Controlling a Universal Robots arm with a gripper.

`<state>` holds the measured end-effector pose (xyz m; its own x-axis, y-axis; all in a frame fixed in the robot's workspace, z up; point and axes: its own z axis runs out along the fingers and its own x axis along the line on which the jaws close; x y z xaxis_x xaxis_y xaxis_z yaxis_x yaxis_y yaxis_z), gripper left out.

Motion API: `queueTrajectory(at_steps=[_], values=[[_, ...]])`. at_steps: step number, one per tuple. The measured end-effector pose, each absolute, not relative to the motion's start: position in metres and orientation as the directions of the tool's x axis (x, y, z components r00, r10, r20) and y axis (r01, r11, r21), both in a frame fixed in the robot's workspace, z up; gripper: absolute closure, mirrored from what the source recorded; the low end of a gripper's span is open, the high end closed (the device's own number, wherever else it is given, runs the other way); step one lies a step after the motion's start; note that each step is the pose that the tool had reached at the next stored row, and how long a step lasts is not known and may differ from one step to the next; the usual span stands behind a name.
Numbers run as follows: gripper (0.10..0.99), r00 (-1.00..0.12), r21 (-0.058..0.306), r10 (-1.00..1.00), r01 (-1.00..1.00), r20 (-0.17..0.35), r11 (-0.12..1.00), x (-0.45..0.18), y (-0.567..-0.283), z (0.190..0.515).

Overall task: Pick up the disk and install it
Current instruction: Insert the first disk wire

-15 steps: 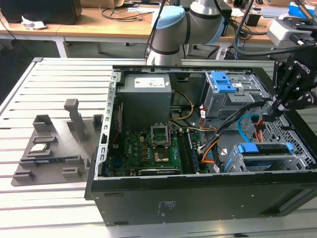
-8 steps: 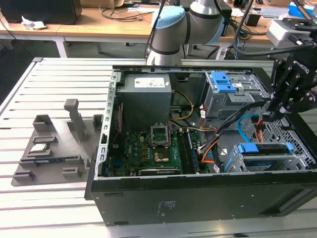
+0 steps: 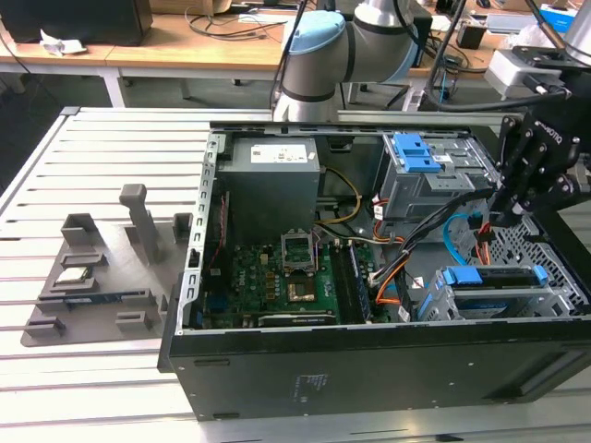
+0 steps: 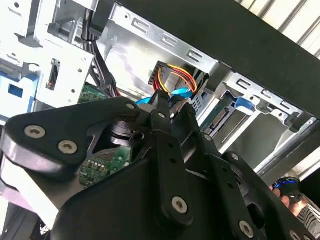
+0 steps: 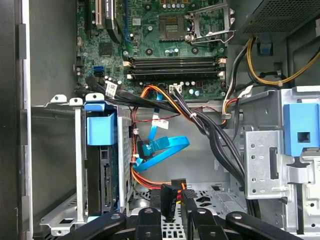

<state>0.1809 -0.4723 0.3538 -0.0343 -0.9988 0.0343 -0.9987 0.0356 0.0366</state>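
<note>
Step in hand: the disk already sits in its drive cage inside the open computer case. So I judge the picking up done and the installing at the cabling stage.
Claw: the claw is pressed together on a black plug that trails red, orange and yellow wires. In the second wrist view the fingertips meet at that same bundle.
Disk, place: near the claw and to one side of it, lower in the case, held in the cage under its blue carrier frame.
Disk, pointing: in the first wrist view it stands on edge, only a slim dark side showing. Its long axis runs from the claw's end of the cage towards the motherboard. Which end carries the socket I cannot tell for sure.
Next move calls for: by my judgement, squaring the plug with the disk's socket, clear of the loose blue cable between claw and cage.
Bench: the case lies on a slatted bench.
</note>
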Motion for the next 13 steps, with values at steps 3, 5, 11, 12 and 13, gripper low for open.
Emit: queueTrajectory(at_steps=[3,5,11,12,13], values=[[0.784,-0.034,0.036,-0.999,-0.999,0.039,0.036,0.1808,-0.4724,0.3524],[0.784,-0.034,0.036,-0.999,-0.999,0.04,0.036,0.1808,-0.4724,0.3525],[0.918,-0.034,0.036,-0.998,-0.999,0.044,0.036,0.1808,-0.4724,0.3525],[0.918,-0.034,0.036,-0.998,-0.999,0.045,0.036,0.1808,-0.4724,0.3525],[0.918,-0.034,0.036,-0.998,-0.999,0.045,0.036,0.1808,-0.4724,0.3525]])
